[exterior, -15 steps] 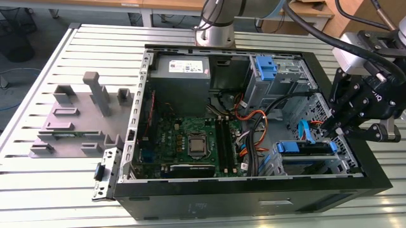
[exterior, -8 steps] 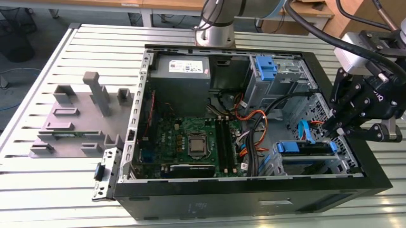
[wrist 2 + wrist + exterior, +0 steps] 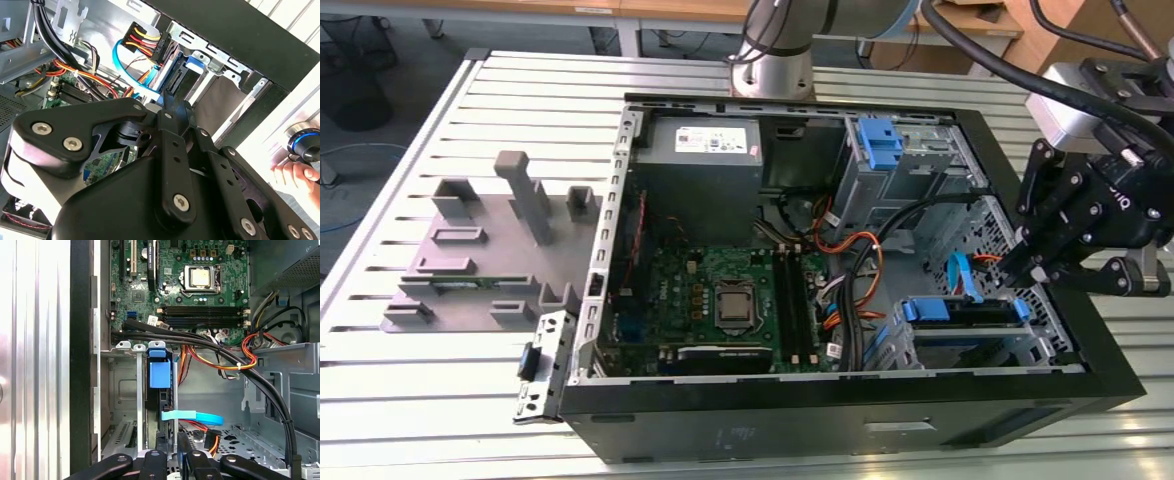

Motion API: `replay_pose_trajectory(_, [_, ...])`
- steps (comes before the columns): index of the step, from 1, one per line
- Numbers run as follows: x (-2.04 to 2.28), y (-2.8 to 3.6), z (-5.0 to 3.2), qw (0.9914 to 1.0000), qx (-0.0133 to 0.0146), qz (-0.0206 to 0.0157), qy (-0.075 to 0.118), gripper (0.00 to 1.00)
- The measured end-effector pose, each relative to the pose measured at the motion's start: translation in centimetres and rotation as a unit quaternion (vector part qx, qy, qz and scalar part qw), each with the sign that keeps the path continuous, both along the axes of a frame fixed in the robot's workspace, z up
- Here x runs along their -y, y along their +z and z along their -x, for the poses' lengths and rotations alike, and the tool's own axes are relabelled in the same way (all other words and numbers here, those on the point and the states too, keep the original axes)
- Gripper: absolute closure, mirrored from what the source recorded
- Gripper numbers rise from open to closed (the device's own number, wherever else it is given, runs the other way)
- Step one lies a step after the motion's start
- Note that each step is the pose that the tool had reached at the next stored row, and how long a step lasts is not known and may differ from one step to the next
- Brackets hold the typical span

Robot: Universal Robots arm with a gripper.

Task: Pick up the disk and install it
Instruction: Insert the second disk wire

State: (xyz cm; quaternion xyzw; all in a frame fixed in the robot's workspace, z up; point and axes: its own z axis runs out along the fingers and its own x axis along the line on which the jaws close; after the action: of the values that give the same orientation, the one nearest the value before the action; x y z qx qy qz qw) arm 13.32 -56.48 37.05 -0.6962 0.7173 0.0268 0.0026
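**Robot arm over an open computer case**

Exterior view: a slatted metal tabletop [image 3: 400, 400] carries an open computer case [image 3: 854, 420]. At right, the black tool [image 3: 1034, 270] hovers above the disk [image 3: 958, 312], seated in its lower-right bay. First wrist view: disk [image 3: 160, 375] centre frame. Whether the tool is wide or narrow, I cannot tell.

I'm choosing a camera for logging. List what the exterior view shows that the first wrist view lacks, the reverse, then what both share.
Exterior view alone: the grey plastic fixture block on the table, the grey power supply box and the whole black computer case.

First wrist view alone: a close look down the drive bay, with the blue-framed disk standing edge-on in it.

Both: the grey slatted metal table, the green motherboard, the orange cables, the light blue flat cable and the black pincer.
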Motion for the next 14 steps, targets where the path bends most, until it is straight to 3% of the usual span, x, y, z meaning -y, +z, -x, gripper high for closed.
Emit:
replay_pose_trajectory(10, [-0.02, 0.02, -0.08, 1.0, 0.0, 0.0001, 0.0, 0.76])
replay_pose_trajectory(14, [-0.5, -0.08, -0.28, 1.0, 0.0, 0.0001, 0.0, 0.76])
